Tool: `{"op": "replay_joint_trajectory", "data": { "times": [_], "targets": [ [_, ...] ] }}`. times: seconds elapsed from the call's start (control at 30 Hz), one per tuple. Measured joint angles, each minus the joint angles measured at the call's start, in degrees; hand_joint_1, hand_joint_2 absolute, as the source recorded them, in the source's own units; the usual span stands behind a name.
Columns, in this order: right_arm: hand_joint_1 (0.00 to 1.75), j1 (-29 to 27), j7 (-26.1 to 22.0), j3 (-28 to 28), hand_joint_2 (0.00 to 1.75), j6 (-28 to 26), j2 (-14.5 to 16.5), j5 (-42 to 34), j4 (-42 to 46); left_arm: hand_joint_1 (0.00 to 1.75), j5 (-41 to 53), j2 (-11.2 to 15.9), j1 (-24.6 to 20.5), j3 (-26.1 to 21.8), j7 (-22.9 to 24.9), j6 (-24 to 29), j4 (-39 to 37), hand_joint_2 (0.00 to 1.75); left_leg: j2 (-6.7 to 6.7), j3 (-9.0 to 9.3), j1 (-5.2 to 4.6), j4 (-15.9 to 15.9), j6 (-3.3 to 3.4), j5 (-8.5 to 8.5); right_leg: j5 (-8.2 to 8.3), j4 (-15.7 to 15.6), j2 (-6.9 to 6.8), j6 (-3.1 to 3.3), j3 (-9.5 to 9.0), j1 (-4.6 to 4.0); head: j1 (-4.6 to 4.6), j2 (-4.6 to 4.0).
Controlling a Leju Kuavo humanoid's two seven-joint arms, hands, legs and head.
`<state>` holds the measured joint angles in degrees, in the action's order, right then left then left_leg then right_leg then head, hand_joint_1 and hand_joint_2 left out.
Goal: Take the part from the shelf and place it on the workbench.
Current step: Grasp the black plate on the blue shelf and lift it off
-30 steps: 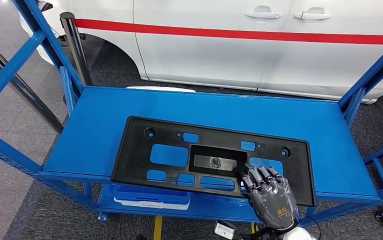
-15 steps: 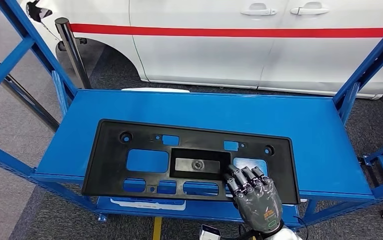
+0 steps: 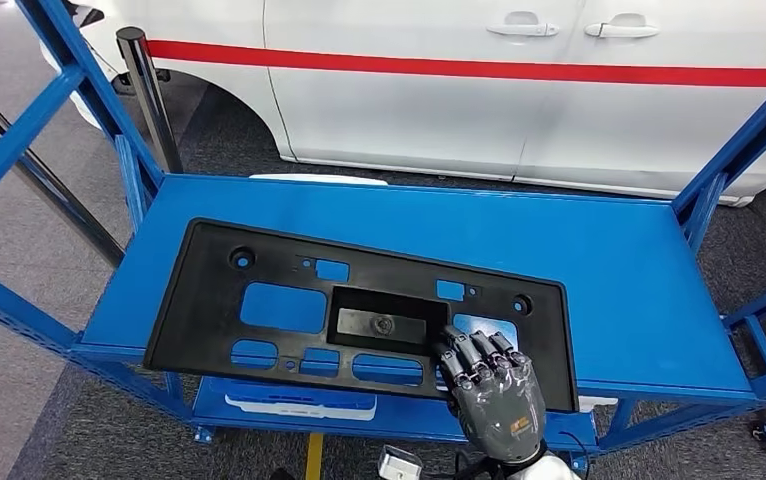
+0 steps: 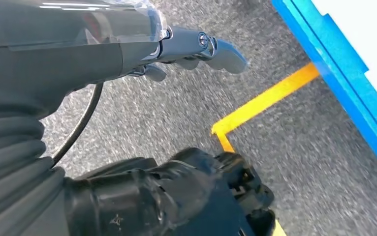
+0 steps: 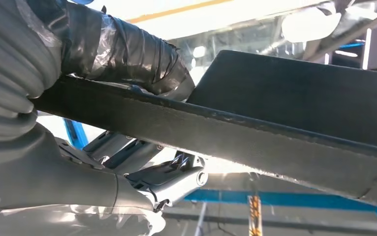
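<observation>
The part is a long black plastic panel [image 3: 209, 300] with several cutouts, held up at a tilt in front of and above the blue shelf [image 3: 599, 260]. Its near edge is held out past the shelf's front rim. My right hand [image 3: 487, 390] grips that near edge to the right of the middle, with fingers curled over the top. The right wrist view shows the thumb [image 5: 127, 54] wrapped on one face of the panel [image 5: 285, 98] and fingers on the other. My left hand [image 4: 127, 44] hangs over the grey floor and holds nothing.
A white car with a red stripe [image 3: 519, 70] stands just behind the shelf. Blue uprights [image 3: 729, 150] rise at both ends, and dark posts [image 3: 149, 90] stand at the back left. A blue and white tray [image 3: 299, 400] sits on the lower deck. A yellow floor line [image 4: 265, 101] runs below.
My right hand has carried the panel leftward through the air. The camera has swayed a little; the left hand holds nothing throughout.
</observation>
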<state>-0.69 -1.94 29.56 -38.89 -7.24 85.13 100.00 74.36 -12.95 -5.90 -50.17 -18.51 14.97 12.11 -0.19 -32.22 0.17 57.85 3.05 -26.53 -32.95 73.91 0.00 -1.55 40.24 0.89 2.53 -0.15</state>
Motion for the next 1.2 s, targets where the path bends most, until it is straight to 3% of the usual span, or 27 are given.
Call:
{"op": "replay_joint_trajectory", "data": {
  "times": [0.07,0.13,0.27,0.33,0.4,0.47,0.5,0.53,0.63,0.67,0.77,0.83,0.93,0.97,1.0,1.03,1.13,1.2],
  "targets": [
    [1.75,0.32,1.33,0.76,1.75,0.01,-0.03,0.00,-0.53,0.00,0.43,-0.11,0.03,0.13,0.41,0.68,0.00,1.75,-0.07,0.00,0.05,0.35,-0.23,-0.18,3.79,-6.63,-0.01,0.10,-3.16,0.14,0.01,0.00],
    [1.75,0.67,2.17,1.49,1.75,0.00,-0.03,0.00,-0.97,0.00,0.67,-0.23,-0.01,0.21,0.75,1.15,0.00,1.75,-0.14,-0.28,-0.18,0.85,-0.71,-0.41,5.74,-12.58,0.02,0.41,-5.88,0.01,-0.02,0.00],
    [1.75,0.84,2.89,2.32,1.75,0.01,-0.03,0.00,-1.73,0.00,0.83,-0.27,0.02,0.23,1.03,1.51,0.00,1.75,-0.17,-0.80,-0.26,1.24,-1.72,-0.61,6.16,-14.12,0.12,1.52,-6.17,-0.12,-0.07,0.00],
    [1.75,1.03,3.13,2.60,1.75,-0.01,0.00,0.00,-1.96,0.00,0.89,-0.27,0.01,0.25,1.08,1.60,0.00,1.75,-0.14,-1.90,-0.09,4.08,-2.25,-3.04,6.63,-14.49,-0.04,2.30,-6.09,-0.03,-0.08,0.00],
    [1.75,1.23,3.50,3.00,1.75,-0.01,0.02,0.00,-2.22,0.00,0.96,-0.27,0.03,0.27,1.19,1.67,0.00,1.75,-0.10,-4.40,0.04,10.60,-2.65,-7.17,6.94,-14.53,-0.20,2.77,-5.75,-0.16,-0.10,0.00],
    [1.75,1.30,3.76,3.33,1.75,0.00,0.03,0.00,-2.55,0.00,1.01,-0.27,0.11,0.27,1.32,1.73,0.00,1.75,-0.09,-6.12,0.08,15.76,-2.79,-9.28,7.24,-14.41,-0.30,2.97,-5.22,-0.34,-0.10,0.00],
    [1.75,1.31,3.80,3.45,1.75,0.00,0.03,0.00,-2.68,0.00,1.03,-0.26,0.15,0.27,1.36,1.76,0.00,1.75,-0.10,-5.65,0.07,15.66,-2.73,-8.83,7.40,-14.31,-0.30,3.00,-4.95,-0.41,-0.10,0.00],
    [1.75,1.31,3.82,3.54,1.75,-0.01,0.03,0.00,-2.75,0.00,1.06,-0.26,0.17,0.27,1.38,1.79,0.00,1.75,-0.10,-4.12,0.06,13.42,-2.57,-7.49,7.56,-14.21,-0.29,2.97,-4.72,-0.46,-0.10,0.00],
    [1.75,1.40,3.82,3.69,1.75,-0.03,0.03,0.00,-2.80,0.00,1.18,-0.25,-0.03,0.31,1.38,1.85,0.00,1.75,-0.11,2.01,-0.20,2.71,-1.83,-3.69,8.02,-13.88,-0.26,2.49,-4.32,-0.65,-0.09,0.00],
    [1.75,1.49,3.83,3.71,1.75,-0.03,0.03,0.00,-2.83,0.00,1.20,-0.25,-0.09,0.33,1.38,1.86,0.00,1.75,-0.12,2.83,-0.36,0.96,-1.64,-3.31,8.23,-13.83,-0.28,2.17,-4.22,-0.67,-0.08,0.00],
    [1.75,1.66,3.84,3.72,1.75,-0.04,0.03,0.00,-2.92,0.00,1.20,-0.26,0.08,0.38,1.37,1.86,0.00,1.75,-0.04,2.70,-0.44,0.07,-1.01,-2.41,8.87,-14.01,-0.25,1.13,-4.07,-0.51,-0.07,0.00],
    [1.75,1.72,3.90,3.72,1.75,-0.05,0.03,0.00,-2.97,0.00,1.21,-0.28,0.08,0.39,1.37,1.86,0.00,1.75,0.20,2.32,-0.20,-0.61,-0.27,-1.20,6.78,-12.17,-0.12,0.56,-3.19,-0.47,-0.01,0.00],
    [1.75,1.82,4.17,3.72,1.75,-0.07,0.02,0.00,-3.20,0.00,1.24,-0.30,-0.02,0.42,1.37,1.86,0.00,1.75,0.47,0.83,-0.26,-0.70,0.33,0.08,-0.30,-2.67,-0.03,-0.11,-0.17,-0.23,0.07,0.00],
    [1.75,1.82,4.29,3.72,1.75,-0.08,0.02,0.00,-3.33,0.00,1.23,-0.30,0.01,0.42,1.37,1.86,0.00,1.75,0.52,0.29,-0.30,-0.57,0.29,0.38,-1.44,-0.15,-0.04,-0.30,0.24,-0.11,0.07,0.00],
    [1.75,1.82,4.40,3.72,1.75,-0.08,0.01,0.00,-3.44,0.00,1.22,-0.30,0.04,0.42,1.37,1.86,0.00,1.75,0.55,-0.27,-0.31,-0.38,0.22,0.65,-1.46,0.53,-0.04,-0.45,-0.28,0.01,0.05,0.00],
    [1.75,1.84,4.47,3.73,1.75,-0.08,0.01,0.00,-3.51,0.00,1.22,-0.30,0.05,0.42,1.37,1.86,0.00,1.75,0.56,-0.79,-0.29,-0.11,0.10,0.87,-0.53,-0.92,-0.05,-0.52,-1.80,0.13,0.06,0.00],
    [1.75,2.07,4.57,3.73,1.75,-0.11,0.01,0.00,-3.54,0.00,1.23,-0.30,0.04,0.42,1.37,1.90,0.00,1.75,0.52,-2.07,-0.30,0.94,-0.44,1.26,2.57,-11.39,0.00,-0.24,-8.90,0.23,0.05,0.00],
    [1.75,2.23,4.74,3.73,1.75,-0.14,-0.02,0.00,-3.53,0.00,1.23,-0.30,0.00,0.42,1.37,1.98,0.00,1.75,0.47,-2.51,-0.39,1.30,-1.08,1.70,3.02,-14.09,0.13,0.40,-10.15,-0.07,0.04,0.00]
  ]
}}
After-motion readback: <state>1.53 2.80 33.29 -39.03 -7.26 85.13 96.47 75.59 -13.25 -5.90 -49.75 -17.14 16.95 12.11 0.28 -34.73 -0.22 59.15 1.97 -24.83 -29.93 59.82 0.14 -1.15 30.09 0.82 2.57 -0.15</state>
